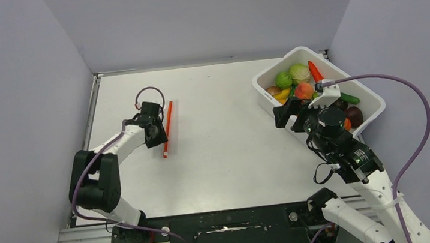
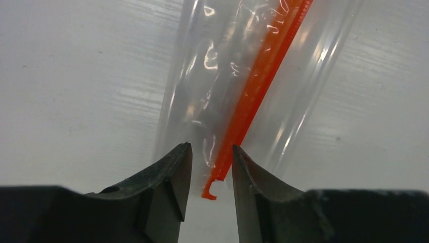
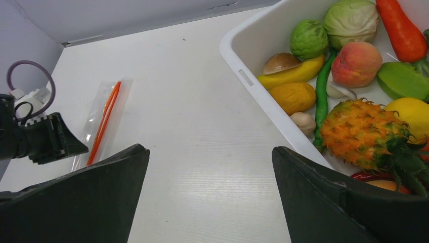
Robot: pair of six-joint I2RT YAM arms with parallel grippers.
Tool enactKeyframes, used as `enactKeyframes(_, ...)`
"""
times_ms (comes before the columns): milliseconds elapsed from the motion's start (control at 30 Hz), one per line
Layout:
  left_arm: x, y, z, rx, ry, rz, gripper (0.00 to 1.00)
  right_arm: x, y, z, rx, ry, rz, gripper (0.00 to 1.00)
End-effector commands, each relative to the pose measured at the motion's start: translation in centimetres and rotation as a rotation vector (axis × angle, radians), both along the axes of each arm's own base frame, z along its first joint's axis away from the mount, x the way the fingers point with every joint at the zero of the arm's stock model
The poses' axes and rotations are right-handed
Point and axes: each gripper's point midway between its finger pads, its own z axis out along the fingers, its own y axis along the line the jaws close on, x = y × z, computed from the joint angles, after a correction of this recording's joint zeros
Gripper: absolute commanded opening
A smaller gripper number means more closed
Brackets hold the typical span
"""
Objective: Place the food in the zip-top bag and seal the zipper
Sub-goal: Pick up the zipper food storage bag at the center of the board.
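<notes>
The zip-top bag (image 1: 171,121) lies flat at the table's left, its red-orange zipper (image 1: 167,129) running near to far. My left gripper (image 1: 156,126) sits low at the bag's left side. In the left wrist view its jaws (image 2: 211,152) stand narrowly apart, with the zipper's (image 2: 258,76) near end between the fingertips and the clear bag (image 2: 202,66) beyond. My right gripper (image 1: 284,114) is wide open and empty (image 3: 210,152), over bare table beside the tub. The food lies in the tub: peach (image 3: 356,63), green ball (image 3: 308,39), orange bumpy fruit (image 3: 361,132), red carrot (image 3: 402,30).
The white tub (image 1: 268,101) stands at the back right with several more toy foods, among them a cabbage (image 3: 350,17), a banana (image 3: 291,76) and a long green bean (image 3: 322,96). Grey walls close in the left, far and right sides.
</notes>
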Motion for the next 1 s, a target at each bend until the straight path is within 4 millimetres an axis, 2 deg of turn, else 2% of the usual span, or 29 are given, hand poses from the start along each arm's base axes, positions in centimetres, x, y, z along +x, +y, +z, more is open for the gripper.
enactKeyframes(0, 2.9, -1.5, 0.2, 0.028, -0.035, -0.009, 0.37, 0.0, 0.9, 1.7, 0.027, -0.066, 0.048, 0.98)
enactKeyframes(100, 3.6, -2.4, -0.6, 0.031, -0.031, -0.026, 0.45, -0.1, 1.0, 1.9, 0.024, -0.07, 0.06, 0.98)
enactKeyframes(333, 4.1, -1.8, -3.3, 0.147, 0.033, -0.009, 0.49, -0.4, 0.8, 1.8, 0.01, -0.071, 0.066, 0.98)
enactKeyframes(367, 4.1, -1.7, -3.5, 0.165, 0.039, -0.007, 0.47, -0.5, 0.8, 1.7, 0.006, -0.071, 0.068, 0.98)
enactKeyframes(433, 4.1, -1.9, -3.5, 0.188, 0.042, -0.009, 0.36, -0.5, 0.8, 1.8, 0.004, -0.074, 0.068, 0.98)
enactKeyframes(500, 4.1, -2.3, -3.1, 0.197, 0.03, -0.019, 0.2, -0.6, 0.8, 1.8, 0.006, -0.075, 0.068, 0.98)
enactKeyframes(600, 4.2, -3.5, -1.5, 0.184, -0.011, -0.043, 0.0, -0.6, 0.9, 1.9, 0.014, -0.076, 0.075, 0.98)
enactKeyframes(800, 4.0, -6.5, 3.1, 0.088, -0.112, -0.11, 0.0, -1.0, 3.4, 1.4, 0.098, -0.062, 0.185, 0.98)
enactKeyframes(967, 3.1, -9.4, 7.8, -0.113, -0.233, -0.181, 0.0, -0.8, 5.8, 0.1, 0.173, 0.013, 0.255, 0.99)
